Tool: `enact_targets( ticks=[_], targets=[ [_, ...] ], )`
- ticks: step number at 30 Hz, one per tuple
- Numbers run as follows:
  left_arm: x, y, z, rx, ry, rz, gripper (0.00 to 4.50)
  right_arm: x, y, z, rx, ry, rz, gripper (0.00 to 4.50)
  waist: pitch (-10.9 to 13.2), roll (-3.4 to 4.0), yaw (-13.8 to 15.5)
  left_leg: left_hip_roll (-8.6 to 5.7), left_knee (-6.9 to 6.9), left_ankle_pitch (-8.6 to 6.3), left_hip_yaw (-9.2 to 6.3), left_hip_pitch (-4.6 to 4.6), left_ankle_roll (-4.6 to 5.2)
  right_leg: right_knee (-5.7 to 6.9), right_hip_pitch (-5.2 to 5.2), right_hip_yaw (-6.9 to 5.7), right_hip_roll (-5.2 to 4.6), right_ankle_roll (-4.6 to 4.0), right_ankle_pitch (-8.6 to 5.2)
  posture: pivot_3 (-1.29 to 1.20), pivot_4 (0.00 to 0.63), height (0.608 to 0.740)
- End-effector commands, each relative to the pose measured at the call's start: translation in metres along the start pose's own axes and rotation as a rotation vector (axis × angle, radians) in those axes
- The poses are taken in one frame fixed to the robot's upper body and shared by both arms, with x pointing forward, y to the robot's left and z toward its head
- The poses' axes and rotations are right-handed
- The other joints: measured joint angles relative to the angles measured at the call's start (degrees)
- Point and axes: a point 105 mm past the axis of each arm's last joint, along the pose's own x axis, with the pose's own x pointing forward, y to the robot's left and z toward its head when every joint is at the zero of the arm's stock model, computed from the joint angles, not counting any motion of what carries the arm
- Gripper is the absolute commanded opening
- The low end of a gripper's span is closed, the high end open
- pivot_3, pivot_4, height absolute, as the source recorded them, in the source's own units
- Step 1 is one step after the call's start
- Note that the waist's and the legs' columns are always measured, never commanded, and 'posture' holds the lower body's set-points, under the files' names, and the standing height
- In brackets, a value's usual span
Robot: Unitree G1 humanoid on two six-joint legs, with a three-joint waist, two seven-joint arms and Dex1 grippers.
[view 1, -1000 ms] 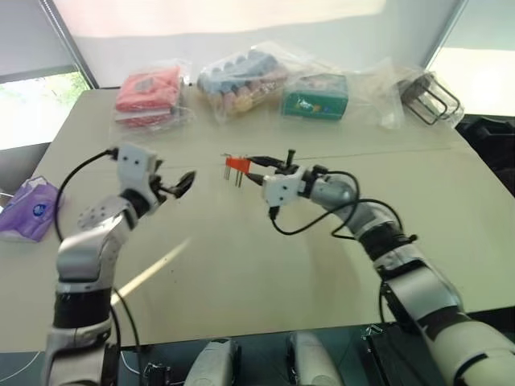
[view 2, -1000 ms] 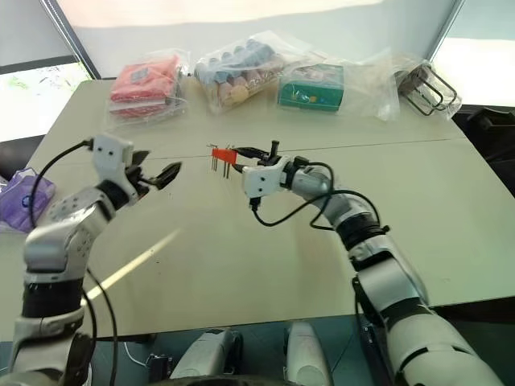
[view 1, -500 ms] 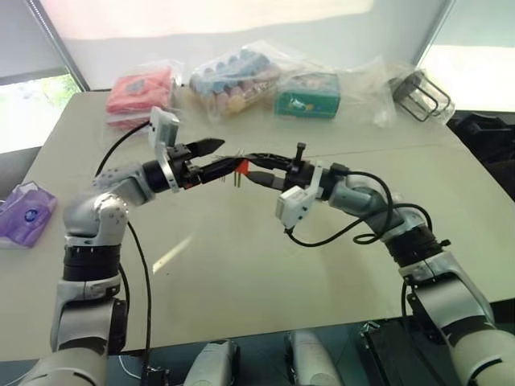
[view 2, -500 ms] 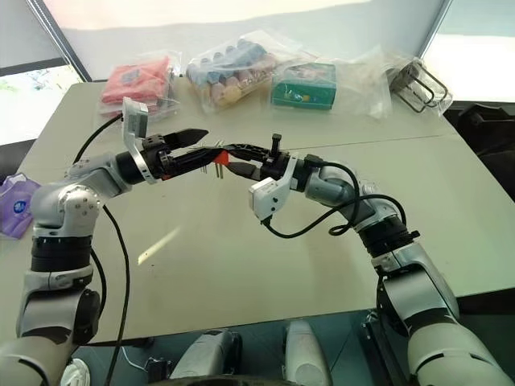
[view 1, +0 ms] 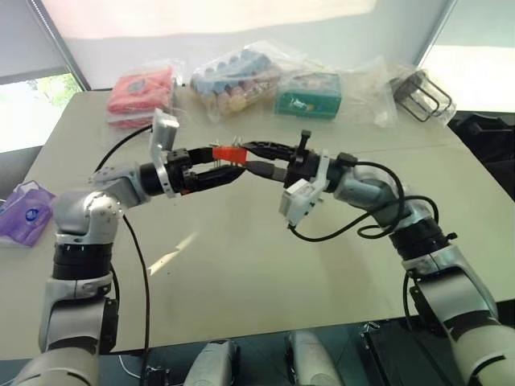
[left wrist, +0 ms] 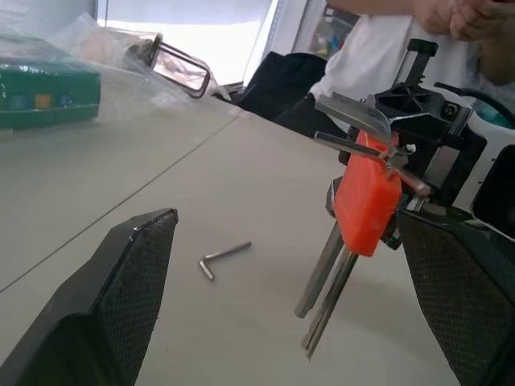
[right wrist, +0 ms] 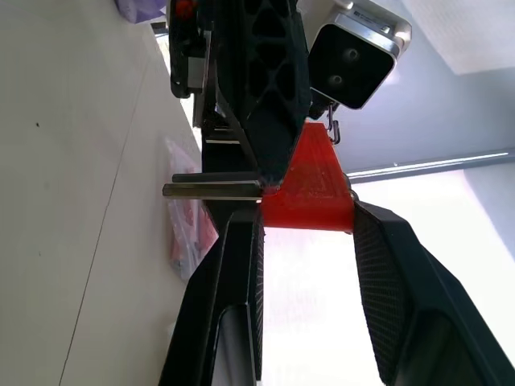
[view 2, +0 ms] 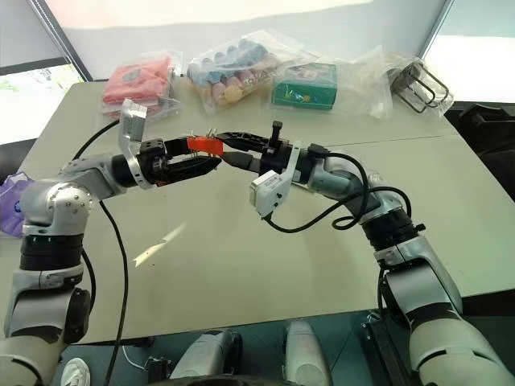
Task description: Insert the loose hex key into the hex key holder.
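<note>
Here, nearest me, the worktop (view 1: 265, 273) lies bare from its front edge up to my arms, a broad open stretch with a pale streak of light on it. Above it, my right end effector (view 1: 251, 154) grips the hex key holder (view 1: 228, 153) between its two black fingers, lifted off the surface at mid-worktop. The holder is a small red-orange plastic block; a few grey metal keys hang down from it like prongs, and others fan out at its top. My left end effector (view 1: 211, 177) meets it from the other side, fingers spread wide, one on each side of the block, not closed on it. The loose hex key (left wrist: 224, 256) lies flat on the worktop under and a little beyond the holder, a small thin L-shaped grey rod, apart from everything else. At my left edge sits a purple packet (view 1: 24, 211). Along the far edge stand a red bagged pack (view 1: 145, 92), a bag of coloured items (view 1: 241, 80), a green box (view 1: 309, 95) and a wire rack (view 1: 422, 95). A person stands beyond my right arm in the left wrist view.
</note>
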Motion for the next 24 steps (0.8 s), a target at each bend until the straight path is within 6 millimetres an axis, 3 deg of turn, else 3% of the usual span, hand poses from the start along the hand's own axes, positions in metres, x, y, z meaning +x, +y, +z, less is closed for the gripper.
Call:
enact_targets(
  ticks=[1,2,5,12,24],
  targets=[
    [-0.001,-0.007,0.021,0.054,-0.042,-0.028,4.50,-0.003,-0.015,-0.001,-0.041,-0.014,-0.031,1.00,0.0,0.00,0.0,0.00,0.00,0.00,0.00,0.00,0.00,0.00,0.00,0.00,0.00,0.00,0.00,0.00,0.150,0.740],
    [-0.002,-0.007,0.022,0.054,-0.044,-0.030,4.50,-0.003,-0.014,-0.001,-0.040,-0.014,-0.026,1.00,0.0,0.00,0.0,0.00,0.00,0.00,0.00,0.00,0.00,0.00,0.01,0.00,0.00,0.00,0.00,0.00,0.150,0.740],
    [-0.002,-0.007,0.023,0.054,-0.047,-0.032,3.64,-0.005,-0.011,-0.001,-0.039,-0.014,-0.012,1.00,0.0,0.00,0.0,0.00,0.00,0.00,0.00,0.00,0.00,0.00,0.00,0.00,0.00,0.00,0.00,0.00,0.150,0.740],
    [0.000,-0.006,0.020,0.039,-0.046,-0.040,0.06,-0.006,-0.011,-0.002,-0.047,-0.011,0.002,1.00,0.0,-0.01,0.0,0.00,0.00,0.00,0.01,0.00,0.00,0.00,0.00,0.00,0.00,0.00,0.00,0.00,0.150,0.740],
    [0.009,-0.008,0.011,0.025,-0.026,-0.063,0.02,-0.006,-0.014,-0.002,-0.025,0.004,-0.001,1.00,0.0,-0.01,-0.1,0.00,0.00,0.00,0.01,0.00,0.00,0.00,0.00,0.01,0.01,0.00,0.00,0.00,0.150,0.740]
  ],
)
